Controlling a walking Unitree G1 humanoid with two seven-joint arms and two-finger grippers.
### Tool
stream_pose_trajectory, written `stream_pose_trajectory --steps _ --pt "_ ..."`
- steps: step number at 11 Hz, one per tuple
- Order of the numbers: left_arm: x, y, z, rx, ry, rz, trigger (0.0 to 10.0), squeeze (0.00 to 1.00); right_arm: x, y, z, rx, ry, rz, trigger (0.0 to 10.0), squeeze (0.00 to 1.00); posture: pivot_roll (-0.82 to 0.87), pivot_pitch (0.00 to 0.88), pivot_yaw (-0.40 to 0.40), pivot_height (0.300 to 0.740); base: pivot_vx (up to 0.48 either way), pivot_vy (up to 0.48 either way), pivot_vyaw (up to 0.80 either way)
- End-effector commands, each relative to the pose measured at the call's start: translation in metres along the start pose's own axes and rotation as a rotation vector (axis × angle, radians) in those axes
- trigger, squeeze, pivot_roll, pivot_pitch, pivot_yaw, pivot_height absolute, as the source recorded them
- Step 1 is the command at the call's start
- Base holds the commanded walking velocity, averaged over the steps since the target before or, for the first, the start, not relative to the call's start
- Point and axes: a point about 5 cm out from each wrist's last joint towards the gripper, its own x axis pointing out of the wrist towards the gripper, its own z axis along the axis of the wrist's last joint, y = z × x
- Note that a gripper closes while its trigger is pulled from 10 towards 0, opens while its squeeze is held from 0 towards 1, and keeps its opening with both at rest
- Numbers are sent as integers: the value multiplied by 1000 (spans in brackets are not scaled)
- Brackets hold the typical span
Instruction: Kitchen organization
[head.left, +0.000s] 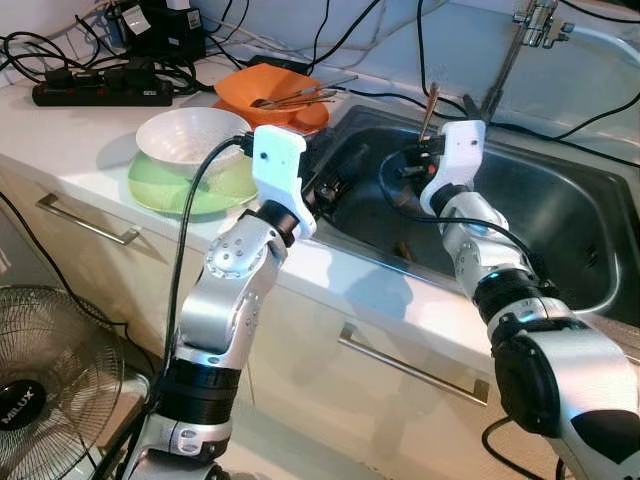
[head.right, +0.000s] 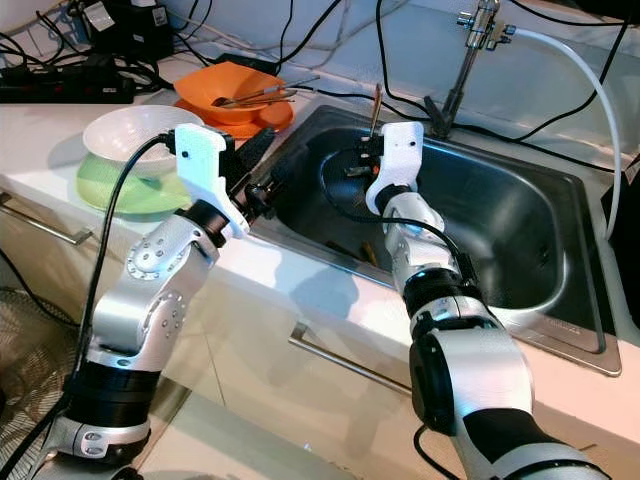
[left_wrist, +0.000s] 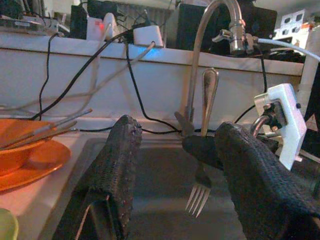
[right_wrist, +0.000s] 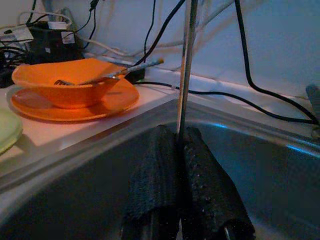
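Right gripper, reaching over the steel sink, has its two black fingers pressed together on the shaft of a fork. The fork stands nearly upright, long axis vertical: its handle rises above the fingers, and its tines point down into the basin, clear of the sink floor as seen in the left wrist view. Left gripper hovers at the sink's near-left edge, facing the fork; its fingers stand wide apart and hold nothing, the fork hanging beyond the gap between them, not touching either. Behind the fork rises the faucet. On the counter to the left of the sink sits an orange bowl on an orange plate, with utensils lying across the bowl; nearer the robot, a white bowl rests on a green plate. Black cables trail along the back of the counter.
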Motion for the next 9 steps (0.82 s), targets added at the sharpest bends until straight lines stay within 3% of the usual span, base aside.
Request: stream_pose_trajectory --steps 1,3,5,7,9 --pt "-2 -1 2 -5 -2 3 10000 0 2 -6 8 -7 -22 -20 10000 0 238 21 -81 740 0 0 0" --pt "-7 0 -1 -7 33 2 10000 0 1 -11 7 -44 0 -51 10000 0 246 18 -77 740 0 0 0" --pt "-16 -4 -14 -12 136 -42 10000 0 -1 -19 1 -97 62 -106 10000 0 258 14 -71 740 0 0 0" --pt "-29 -12 -32 -17 265 -88 10000 0 0 -16 -1 -129 94 -109 10000 0 272 16 -69 740 0 0 0" --pt "-36 -18 -39 -24 333 -121 10000 0 1 -13 -3 -135 114 -103 10000 0 279 18 -69 740 0 0 0"
